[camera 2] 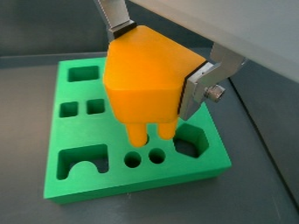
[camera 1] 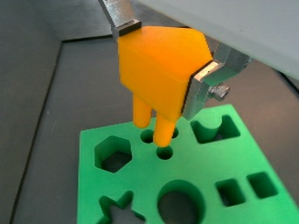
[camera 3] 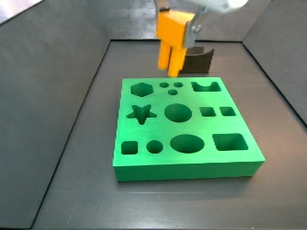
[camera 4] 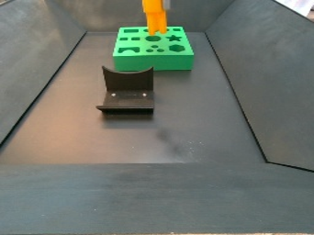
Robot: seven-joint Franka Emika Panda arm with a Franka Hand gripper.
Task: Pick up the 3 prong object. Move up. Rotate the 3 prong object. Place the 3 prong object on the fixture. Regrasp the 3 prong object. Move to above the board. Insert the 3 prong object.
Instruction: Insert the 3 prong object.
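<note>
My gripper [camera 1: 163, 66] is shut on the orange-yellow 3 prong object [camera 1: 162, 63], prongs pointing down. It hangs just above the green board [camera 1: 198, 197], over the small round holes near the board's edge [camera 1: 165, 152]. In another wrist view the object [camera 2: 146, 74] fills the middle, its prongs just above the board [camera 2: 93, 131]. In a side view the object [camera 3: 173, 40] hangs over the board's far edge [camera 3: 180, 153]. The other side view shows it [camera 4: 153, 18] above the board [camera 4: 153, 53]. The dark fixture [camera 4: 127, 89] stands apart, empty.
The fixture [camera 3: 198, 61] stands just behind the board in a side view. Dark bin walls [camera 4: 50, 55] slope up on all sides around the floor.
</note>
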